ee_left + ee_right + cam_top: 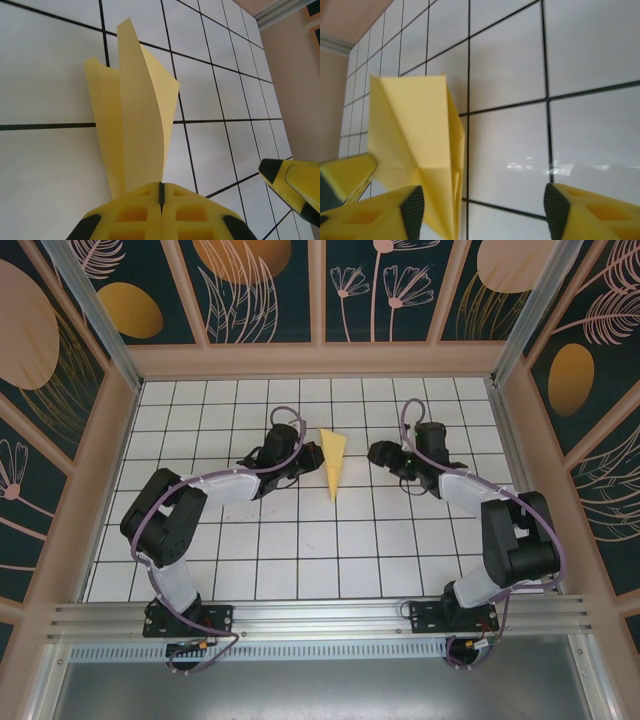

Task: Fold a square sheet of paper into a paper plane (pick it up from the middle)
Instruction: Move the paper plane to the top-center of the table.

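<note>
The square sheet of paper is folded into a slim yellow paper plane (333, 462), wide end toward the back wall and sharp tip toward me. My left gripper (303, 456) meets it from the left. In the left wrist view the jaws (161, 192) are pressed together, and the plane (137, 115) rises from their seam with one flap curling up. My right gripper (376, 453) hovers just right of the plane, apart from it. Its fingers (482, 207) stand partly open over bare tile, with the plane (415, 130) beside the left finger.
White tiled floor (320, 550) with black grid lines, walled by peach frames and dark floral panels (255, 290). The right gripper's finger (292, 182) shows at the lower right of the left wrist view. The left gripper's tip (345, 175) shows at the lower left of the right wrist view.
</note>
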Controlling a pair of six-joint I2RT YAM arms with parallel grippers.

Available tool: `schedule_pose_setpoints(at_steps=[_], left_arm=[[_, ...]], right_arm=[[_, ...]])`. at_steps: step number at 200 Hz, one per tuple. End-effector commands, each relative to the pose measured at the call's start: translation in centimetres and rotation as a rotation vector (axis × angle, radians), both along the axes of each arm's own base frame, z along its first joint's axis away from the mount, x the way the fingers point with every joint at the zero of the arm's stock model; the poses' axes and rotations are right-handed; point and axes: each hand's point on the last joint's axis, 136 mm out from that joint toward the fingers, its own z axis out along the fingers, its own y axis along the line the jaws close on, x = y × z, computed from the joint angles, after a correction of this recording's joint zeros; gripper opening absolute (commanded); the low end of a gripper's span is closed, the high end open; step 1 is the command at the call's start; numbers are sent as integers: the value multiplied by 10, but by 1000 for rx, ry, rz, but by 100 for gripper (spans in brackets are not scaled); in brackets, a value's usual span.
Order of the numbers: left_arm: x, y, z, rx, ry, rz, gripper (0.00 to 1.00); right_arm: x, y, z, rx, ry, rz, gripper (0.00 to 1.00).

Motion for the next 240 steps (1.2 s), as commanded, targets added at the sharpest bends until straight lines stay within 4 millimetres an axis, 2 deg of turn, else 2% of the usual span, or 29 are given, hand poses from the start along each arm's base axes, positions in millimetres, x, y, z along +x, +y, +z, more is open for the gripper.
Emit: schedule_pose_setpoints(at_steps=[1,28,50,105,136,181,212,240], left_arm=[[-1,-9,-1,-96,-20,-34,0],[-5,1,-14,-107,-4,-20,0],[-9,11,-22,-100,7,-4,0],[-17,29,-54,-31,65,33,0],[-18,30,-59,-17,77,31,0],[-17,30,-64,1,85,29,0],[-18,32,-69,17,97,35,0],[-17,33,-71,30,103,37,0]], right_arm=[[-13,34,5,32,-25,134,59],[-19,62,-6,-15,-2,198,49],[-19,77,-16,-31,23,227,48],[-15,100,-34,-90,62,292,46],[-16,110,-39,-115,70,324,40],[-15,110,-47,-161,86,317,36],[-10,101,-57,-217,99,286,42],[-10,104,-60,-229,103,295,47]])
